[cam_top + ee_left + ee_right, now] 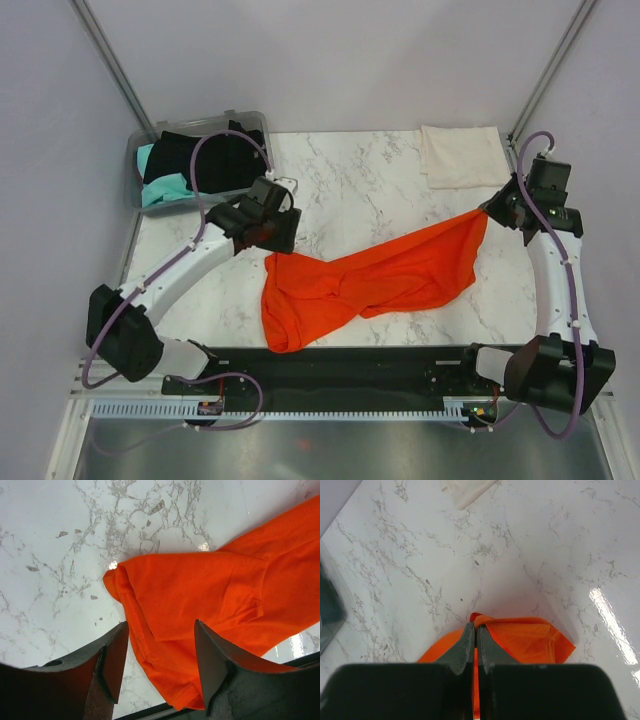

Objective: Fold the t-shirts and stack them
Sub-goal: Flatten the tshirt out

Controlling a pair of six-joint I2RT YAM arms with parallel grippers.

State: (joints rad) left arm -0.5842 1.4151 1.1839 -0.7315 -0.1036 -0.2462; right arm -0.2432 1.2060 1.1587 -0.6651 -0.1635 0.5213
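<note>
The orange-red t-shirt (370, 275) lies crumpled across the marble table, stretched from near left to far right. My right gripper (488, 212) is shut on its far right corner (485, 621) and holds it lifted. My left gripper (275, 238) is open and empty, hovering above the shirt's left end (165, 610), which shows between its fingers (117, 652). A cream-white t-shirt (458, 155) lies folded at the far right, and also shows in the right wrist view (467, 490). Black (205, 155) and teal (165, 190) t-shirts sit in the bin.
A clear grey plastic bin (140, 150) stands at the far left corner. The black rail (340, 365) runs along the table's near edge. Grey walls close in the table on three sides.
</note>
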